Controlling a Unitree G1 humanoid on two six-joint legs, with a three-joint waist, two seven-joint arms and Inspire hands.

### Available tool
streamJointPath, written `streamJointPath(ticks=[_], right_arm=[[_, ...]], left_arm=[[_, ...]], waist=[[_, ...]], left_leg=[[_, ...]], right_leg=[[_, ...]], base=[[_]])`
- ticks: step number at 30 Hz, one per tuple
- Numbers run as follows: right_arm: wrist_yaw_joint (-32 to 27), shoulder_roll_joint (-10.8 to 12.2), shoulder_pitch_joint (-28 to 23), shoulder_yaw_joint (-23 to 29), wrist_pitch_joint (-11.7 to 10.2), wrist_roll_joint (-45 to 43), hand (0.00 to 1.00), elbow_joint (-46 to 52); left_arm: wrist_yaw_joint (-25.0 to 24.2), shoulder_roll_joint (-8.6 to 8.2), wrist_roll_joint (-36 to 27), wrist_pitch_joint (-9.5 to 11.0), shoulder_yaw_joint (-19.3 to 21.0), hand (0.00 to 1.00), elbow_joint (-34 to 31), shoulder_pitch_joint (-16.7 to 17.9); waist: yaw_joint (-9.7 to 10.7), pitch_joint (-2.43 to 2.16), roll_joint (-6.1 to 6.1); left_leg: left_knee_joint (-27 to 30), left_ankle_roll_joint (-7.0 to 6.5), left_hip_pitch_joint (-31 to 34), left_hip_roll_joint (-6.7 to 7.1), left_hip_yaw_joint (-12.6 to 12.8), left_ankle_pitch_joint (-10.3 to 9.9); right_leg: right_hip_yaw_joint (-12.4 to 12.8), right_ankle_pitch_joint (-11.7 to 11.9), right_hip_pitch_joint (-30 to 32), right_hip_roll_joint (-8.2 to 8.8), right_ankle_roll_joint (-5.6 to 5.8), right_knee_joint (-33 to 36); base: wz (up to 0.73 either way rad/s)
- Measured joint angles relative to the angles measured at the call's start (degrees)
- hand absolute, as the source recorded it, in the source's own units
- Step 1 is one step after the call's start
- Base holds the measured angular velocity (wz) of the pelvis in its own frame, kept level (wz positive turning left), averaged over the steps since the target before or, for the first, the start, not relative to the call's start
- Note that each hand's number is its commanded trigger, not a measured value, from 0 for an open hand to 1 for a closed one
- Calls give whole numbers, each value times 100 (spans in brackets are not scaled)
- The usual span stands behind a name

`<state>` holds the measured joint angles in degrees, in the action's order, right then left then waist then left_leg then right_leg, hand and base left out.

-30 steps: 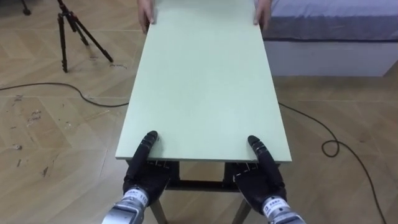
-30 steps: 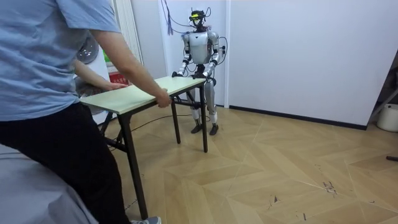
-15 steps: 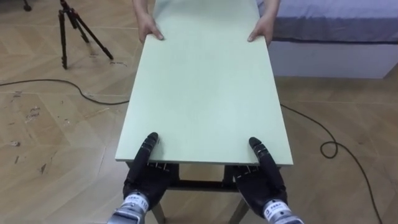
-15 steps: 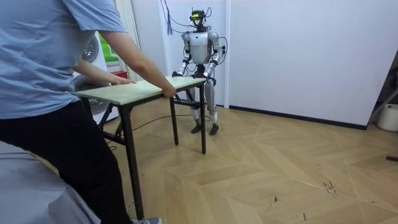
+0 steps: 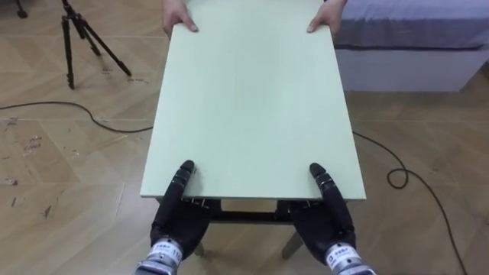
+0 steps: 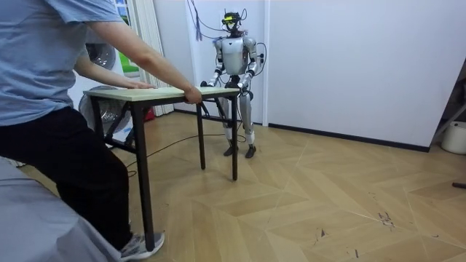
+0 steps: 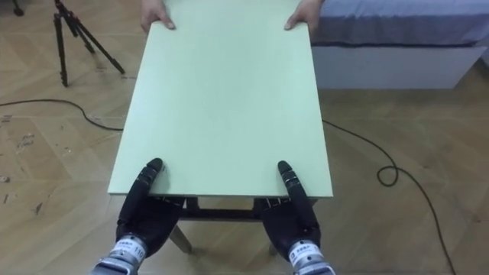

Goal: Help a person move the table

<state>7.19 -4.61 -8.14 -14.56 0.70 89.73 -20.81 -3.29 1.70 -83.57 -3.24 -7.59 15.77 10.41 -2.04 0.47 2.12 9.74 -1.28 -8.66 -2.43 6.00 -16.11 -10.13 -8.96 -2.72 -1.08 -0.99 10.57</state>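
Both the left hand and right hand pinch the desk's near edge, thumbs on top, fingers beneath, seemingly mid-carry with the person opposite; next, step in time, keeping it level.

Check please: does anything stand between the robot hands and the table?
Nothing visible does. The left robot hand and the right robot hand are both already against the near edge of the table.

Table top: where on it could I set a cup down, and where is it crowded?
Nearly the whole table top is bare, between the person's hands on the long sides and the robot's left hand and right hand at the near edge. Only those four spots are taken.
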Motion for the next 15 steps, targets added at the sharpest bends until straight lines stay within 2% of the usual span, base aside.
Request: streamJointPath(ticks=[5,8,10,15], right_arm=[[-11,-25,-57,-13,-64,1,100,185],[-11,-32,-233,-41,-180,-35,100,457],[3,-62,-396,-106,-279,-75,100,651],[4,-93,-483,-226,-329,-121,100,761]], left_arm=[[6,-44,-1,1,-2,100,-62,0],[4,-62,9,11,-45,100,-153,42],[1,-61,13,23,-99,100,-406,277],[-11,-53,43,172,-158,100,-593,478]], waist=[[-50,3,-5],[-140,6,-11],[-143,14,-26],[-168,55,-86]], left_leg=[[-9,0,5,-4,5,0],[-21,0,-1,-5,1,0],[-21,0,-3,-6,-3,0],[-21,0,9,0,-4,0]], right_leg=[[58,0,52,-9,0,4],[74,0,70,-22,0,12],[93,0,67,-22,0,12],[144,0,79,-18,0,4]], base=[[-7],[-10],[-2],[0]])
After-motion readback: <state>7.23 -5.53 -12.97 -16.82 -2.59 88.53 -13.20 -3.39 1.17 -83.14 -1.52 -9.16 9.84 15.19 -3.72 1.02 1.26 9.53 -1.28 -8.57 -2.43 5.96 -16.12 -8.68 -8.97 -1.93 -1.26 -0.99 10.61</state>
